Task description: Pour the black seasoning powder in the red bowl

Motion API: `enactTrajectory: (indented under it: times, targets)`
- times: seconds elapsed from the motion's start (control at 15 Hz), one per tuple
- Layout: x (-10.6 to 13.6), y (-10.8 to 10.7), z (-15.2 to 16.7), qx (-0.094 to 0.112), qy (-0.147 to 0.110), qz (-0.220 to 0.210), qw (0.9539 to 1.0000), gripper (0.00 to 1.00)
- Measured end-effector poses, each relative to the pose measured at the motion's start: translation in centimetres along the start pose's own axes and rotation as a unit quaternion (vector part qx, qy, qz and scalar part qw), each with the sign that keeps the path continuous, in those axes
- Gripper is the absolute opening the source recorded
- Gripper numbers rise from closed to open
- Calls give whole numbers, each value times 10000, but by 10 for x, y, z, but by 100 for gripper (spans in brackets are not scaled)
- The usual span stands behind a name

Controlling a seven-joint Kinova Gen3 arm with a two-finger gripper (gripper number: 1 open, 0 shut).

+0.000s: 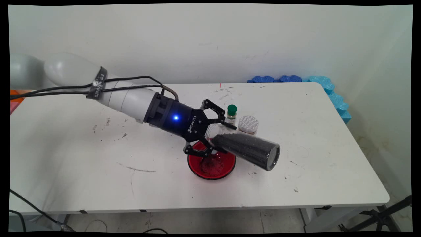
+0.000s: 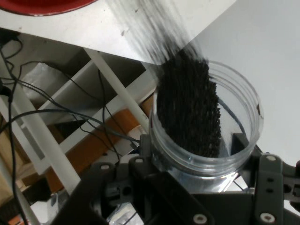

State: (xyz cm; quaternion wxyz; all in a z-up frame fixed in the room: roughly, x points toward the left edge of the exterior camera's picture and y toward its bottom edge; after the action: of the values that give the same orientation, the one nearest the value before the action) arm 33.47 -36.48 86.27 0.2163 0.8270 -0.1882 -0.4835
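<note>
My gripper (image 1: 213,133) is shut on a clear plastic jar (image 1: 245,146) filled with fine black grains. The jar lies tipped over, nearly on its side, its open mouth by my fingers and its base pointing right. Below the mouth a red bowl (image 1: 212,164) stands on the white table (image 1: 322,184), with some black grains lying in it. In the hand view the jar's open mouth (image 2: 206,126) faces the camera with black grains (image 2: 190,108) piled inside, and a rim of the red bowl (image 2: 42,7) shows at the top left.
A small bottle with a green cap (image 1: 232,113) and a jar with a white perforated lid (image 1: 248,124) stand just behind the tipped jar. Blue foam pieces (image 1: 329,89) line the table's far right corner. Dark specks dot the tabletop.
</note>
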Motion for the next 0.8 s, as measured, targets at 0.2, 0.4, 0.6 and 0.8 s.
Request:
enactTrajectory:
  times: [0.2, 0.4, 0.6, 0.8]
  targets:
    - [2, 0, 0, -46, -19, -93, 9999, 0]
    - [3, 1, 1, -76, -33, -149, 9999, 0]
    - [4, 1, 1, -99, -47, -192, 9998, 0]
    - [4, 1, 2, -113, -55, -220, 9997, 0]
